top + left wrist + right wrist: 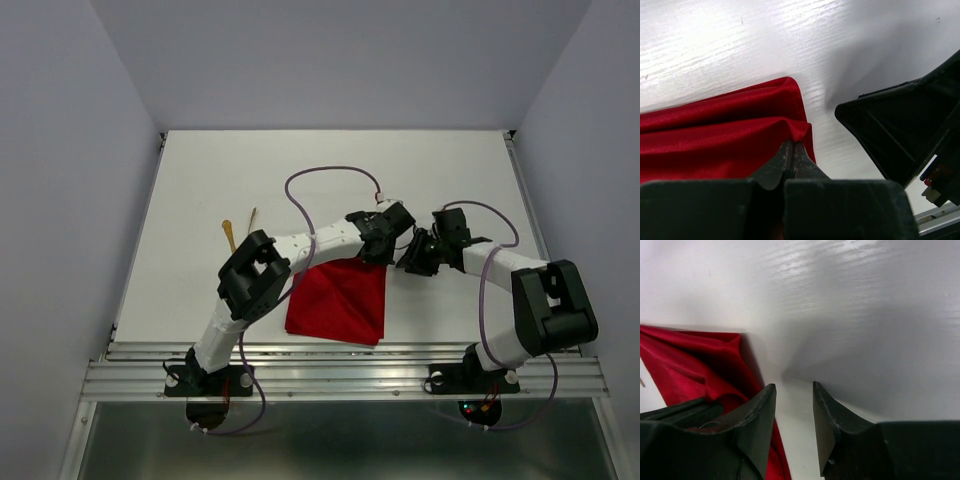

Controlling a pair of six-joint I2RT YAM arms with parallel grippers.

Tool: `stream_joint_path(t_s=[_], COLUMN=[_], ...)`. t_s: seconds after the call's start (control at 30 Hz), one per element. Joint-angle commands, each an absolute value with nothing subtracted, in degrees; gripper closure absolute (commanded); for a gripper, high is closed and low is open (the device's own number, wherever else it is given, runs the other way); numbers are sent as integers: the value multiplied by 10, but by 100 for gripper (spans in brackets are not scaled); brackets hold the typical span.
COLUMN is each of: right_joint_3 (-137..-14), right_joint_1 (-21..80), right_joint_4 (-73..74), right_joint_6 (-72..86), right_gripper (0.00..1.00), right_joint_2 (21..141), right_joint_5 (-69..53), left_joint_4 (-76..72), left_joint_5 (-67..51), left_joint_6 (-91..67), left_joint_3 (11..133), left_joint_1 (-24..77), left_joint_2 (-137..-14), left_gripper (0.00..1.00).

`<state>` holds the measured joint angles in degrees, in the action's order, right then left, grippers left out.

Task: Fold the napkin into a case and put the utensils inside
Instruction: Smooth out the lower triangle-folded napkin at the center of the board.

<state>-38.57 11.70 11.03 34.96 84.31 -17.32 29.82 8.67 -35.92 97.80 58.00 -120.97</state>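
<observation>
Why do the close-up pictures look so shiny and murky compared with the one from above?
Top external: even, soft light, everything sharp, the table plain white. Left wrist: streaky glare on the table at upper left, grey shadow at upper right, sheen on the red napkin, the left gripper soft-edged up close. Right wrist: a broad shadow ahead of the right gripper, itself blurred.

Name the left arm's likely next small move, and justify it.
Probably hold the pinched edge nearly still while the right gripper comes in to grip it: the left gripper is shut on the napkin, not yet a case, and the right gripper stands open beside it, empty.
</observation>
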Motion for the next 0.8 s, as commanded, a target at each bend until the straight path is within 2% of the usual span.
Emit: stream_joint_path(t_s=[0.0, 0.47, 0.77], right_joint_3=[-409, -465, -469], right_joint_1=[120, 131, 155], right_joint_4=[55, 15, 7], right_joint_6=[360, 380, 386], right_gripper=[57, 57, 57], right_joint_2=[858, 937, 948], right_joint_5=[-208, -222, -234], left_joint_4=[299, 294, 294], left_joint_5=[92, 94, 94], left_joint_6=[-366, -373, -374], left_joint_3=[964, 933, 933], left_joint_1=[581, 579, 574], left_joint_2=[-1174, -1152, -1149], left_gripper=[100, 100, 100])
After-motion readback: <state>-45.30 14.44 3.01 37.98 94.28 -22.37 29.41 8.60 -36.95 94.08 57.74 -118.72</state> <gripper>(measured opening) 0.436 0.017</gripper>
